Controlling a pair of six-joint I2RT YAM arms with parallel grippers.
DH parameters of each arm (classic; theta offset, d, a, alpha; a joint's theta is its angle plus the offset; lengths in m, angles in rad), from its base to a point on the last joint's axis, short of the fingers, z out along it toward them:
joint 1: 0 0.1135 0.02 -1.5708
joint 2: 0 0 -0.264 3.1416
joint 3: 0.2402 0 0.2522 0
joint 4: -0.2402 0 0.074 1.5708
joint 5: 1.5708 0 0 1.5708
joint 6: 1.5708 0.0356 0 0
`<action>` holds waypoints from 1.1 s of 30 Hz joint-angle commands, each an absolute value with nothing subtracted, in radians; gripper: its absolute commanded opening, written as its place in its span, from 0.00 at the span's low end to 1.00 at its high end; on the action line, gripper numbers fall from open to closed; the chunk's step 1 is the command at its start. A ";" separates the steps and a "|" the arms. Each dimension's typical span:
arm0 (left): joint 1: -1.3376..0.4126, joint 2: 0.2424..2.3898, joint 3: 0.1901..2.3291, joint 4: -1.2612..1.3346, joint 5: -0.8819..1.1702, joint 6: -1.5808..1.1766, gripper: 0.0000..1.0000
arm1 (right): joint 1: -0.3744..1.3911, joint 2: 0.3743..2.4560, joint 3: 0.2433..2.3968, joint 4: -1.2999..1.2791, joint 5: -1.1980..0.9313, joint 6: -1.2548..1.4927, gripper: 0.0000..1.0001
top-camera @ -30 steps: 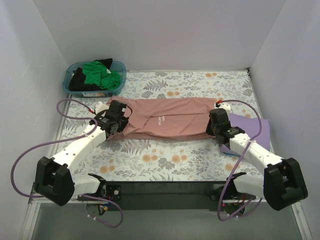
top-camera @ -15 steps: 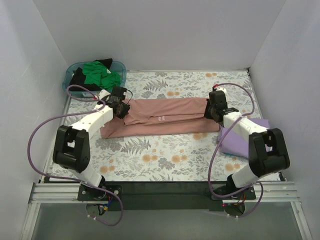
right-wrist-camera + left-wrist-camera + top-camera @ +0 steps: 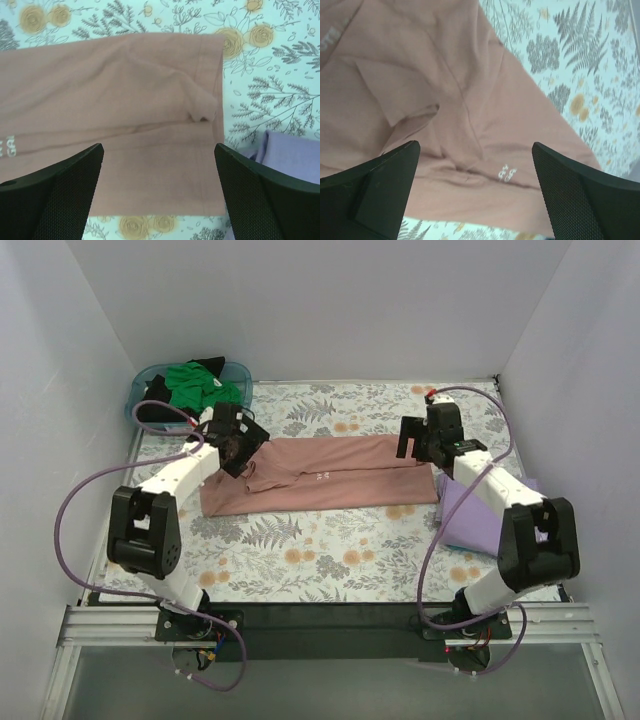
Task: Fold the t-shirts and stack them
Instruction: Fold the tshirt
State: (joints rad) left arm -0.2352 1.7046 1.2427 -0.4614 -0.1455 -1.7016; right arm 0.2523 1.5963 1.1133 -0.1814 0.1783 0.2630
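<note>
A dusty pink t-shirt (image 3: pixel 325 475) lies folded into a long band across the floral cloth, with small white text near its middle. My left gripper (image 3: pixel 240 448) hovers over its left end, jaws open and empty; the left wrist view shows pink cloth (image 3: pixel 460 115) below the spread fingers. Over the right end my right gripper (image 3: pixel 418 445) is also open, above the pink hem (image 3: pixel 165 165). A folded lavender t-shirt (image 3: pixel 480 515) lies at the right, partly under the right arm. Green and black t-shirts (image 3: pixel 195 392) sit bunched in the basket.
The teal plastic basket (image 3: pixel 140 408) stands at the back left corner. White walls close in the table on three sides. The floral table cloth (image 3: pixel 330 555) covers the whole surface. Purple cables loop from both arms.
Both grippers carried the pink shirt's near edge away from me, folding it over. They then opened and let go, and now hover above its ends.
</note>
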 commanded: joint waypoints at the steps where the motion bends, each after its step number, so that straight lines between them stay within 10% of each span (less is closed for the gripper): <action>1: -0.244 1.582 1.093 -0.433 -0.034 -1.678 0.95 | 0.252 1.456 0.992 -0.203 0.089 0.270 0.98; 13: -0.252 1.594 1.002 -0.413 -0.066 -1.681 0.88 | 0.252 1.221 0.766 -0.179 -0.028 0.291 0.98; 20: -0.253 1.661 1.037 -0.414 -0.045 -1.667 0.44 | 0.252 1.174 0.750 -0.181 0.038 0.293 0.98; 23: -0.253 1.681 1.054 -0.417 -0.034 -1.652 0.00 | 0.250 1.164 0.746 -0.183 0.051 0.293 0.98; 33: -0.256 1.696 1.117 -0.391 -0.009 -1.609 0.00 | 0.252 1.164 0.736 -0.186 0.072 0.301 0.98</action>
